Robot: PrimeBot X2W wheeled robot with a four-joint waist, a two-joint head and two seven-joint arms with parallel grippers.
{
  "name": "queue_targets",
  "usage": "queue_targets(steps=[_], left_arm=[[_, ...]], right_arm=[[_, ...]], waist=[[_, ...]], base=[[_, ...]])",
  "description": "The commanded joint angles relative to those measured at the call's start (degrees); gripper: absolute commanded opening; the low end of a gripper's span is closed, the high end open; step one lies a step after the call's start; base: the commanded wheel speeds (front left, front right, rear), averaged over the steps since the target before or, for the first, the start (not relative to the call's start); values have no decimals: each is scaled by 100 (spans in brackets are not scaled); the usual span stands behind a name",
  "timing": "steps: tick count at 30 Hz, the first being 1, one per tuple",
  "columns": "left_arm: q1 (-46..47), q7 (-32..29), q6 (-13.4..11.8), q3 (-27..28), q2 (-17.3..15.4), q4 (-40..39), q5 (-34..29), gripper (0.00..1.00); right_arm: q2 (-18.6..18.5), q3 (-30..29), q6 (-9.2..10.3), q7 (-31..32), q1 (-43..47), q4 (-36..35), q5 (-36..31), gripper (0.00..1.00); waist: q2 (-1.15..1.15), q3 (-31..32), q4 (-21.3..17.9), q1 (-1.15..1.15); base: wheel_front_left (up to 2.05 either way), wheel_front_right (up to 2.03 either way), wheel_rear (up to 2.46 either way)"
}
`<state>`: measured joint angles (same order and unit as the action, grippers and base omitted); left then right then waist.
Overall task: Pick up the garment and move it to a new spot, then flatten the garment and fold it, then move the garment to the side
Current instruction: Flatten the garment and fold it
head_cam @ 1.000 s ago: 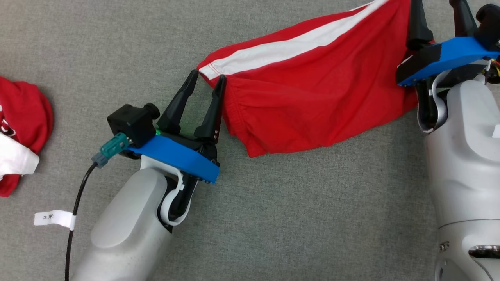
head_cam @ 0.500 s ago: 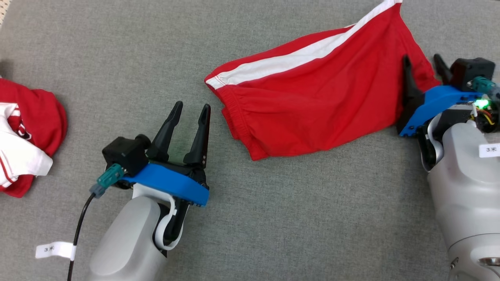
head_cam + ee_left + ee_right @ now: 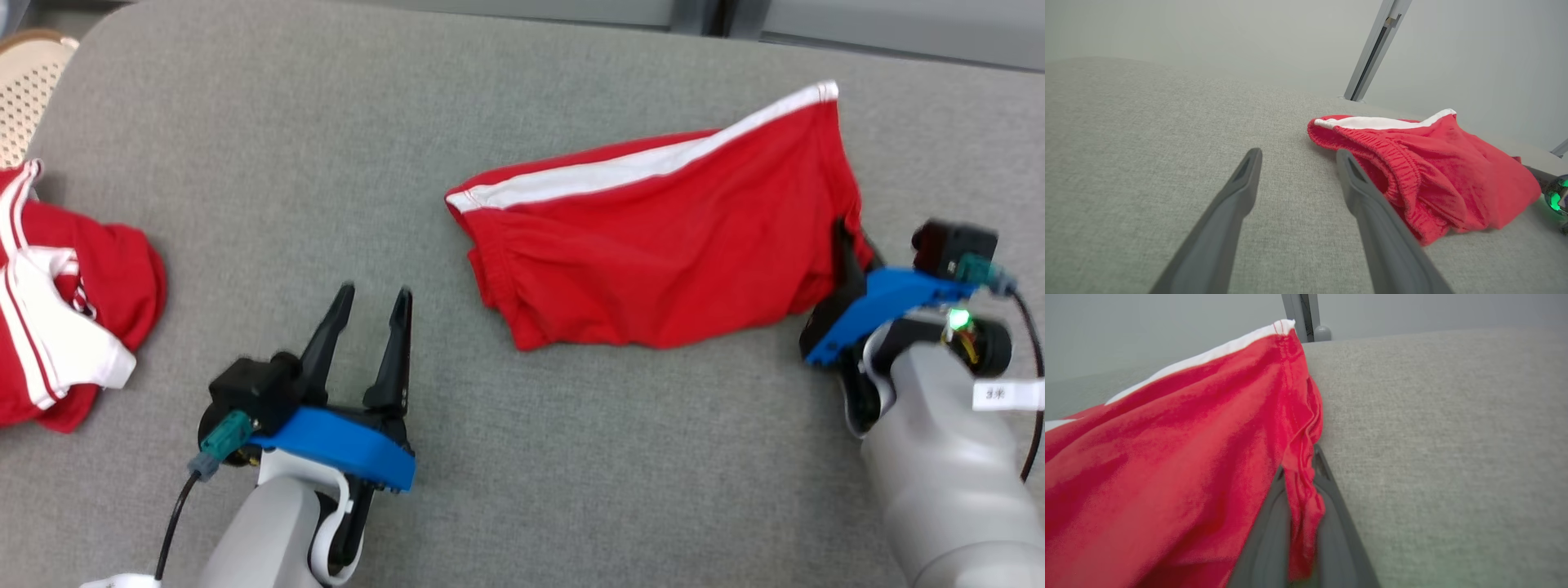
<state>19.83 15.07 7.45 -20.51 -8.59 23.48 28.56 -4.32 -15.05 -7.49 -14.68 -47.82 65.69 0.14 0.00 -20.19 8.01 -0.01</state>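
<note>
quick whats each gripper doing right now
Left gripper: open, holding nothing, beside the red shorts.
Right gripper: shut on an edge of the red shorts.

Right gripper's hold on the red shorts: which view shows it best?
Right wrist view: the right gripper has its fingers closed on the bunched hem of the red shorts, seen close up. The head view shows it partly tucked behind that hem; the left wrist view shows the shorts' waistband end instead.

Bright, even light with soft shadows; the head view is motion-blurred (mildly).
</note>
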Motion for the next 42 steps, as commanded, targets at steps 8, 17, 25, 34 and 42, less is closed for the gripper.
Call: queue_targets(steps=[8,17,25,34,42], left_arm=[[-760,15,7,315,117,43,-239,100],[-1365,15,7,557,287,-62,-551,100],[-1400,15,7,447,333,-31,-554,100],[-1332,15,7,292,390,56,-444,100],[-1303,15,7,234,410,153,-400,100]], right_arm=[[57,172,0,-54,1209,-598,801,0],[58,291,0,-57,2482,-1343,1520,0],[4,409,0,-58,2391,-1999,1466,0],[138,2091,0,-54,1878,-2766,1795,0],[127,3902,0,-54,1617,-2389,2646,46]], waist=[[0,760,-355,1],[0,1109,-421,1],[0,1049,-302,1],[0,1036,72,1],[0,1038,439,1]], base=[[0,0,0],[0,0,0],[0,0,0],[0,0,0],[0,0,0]])
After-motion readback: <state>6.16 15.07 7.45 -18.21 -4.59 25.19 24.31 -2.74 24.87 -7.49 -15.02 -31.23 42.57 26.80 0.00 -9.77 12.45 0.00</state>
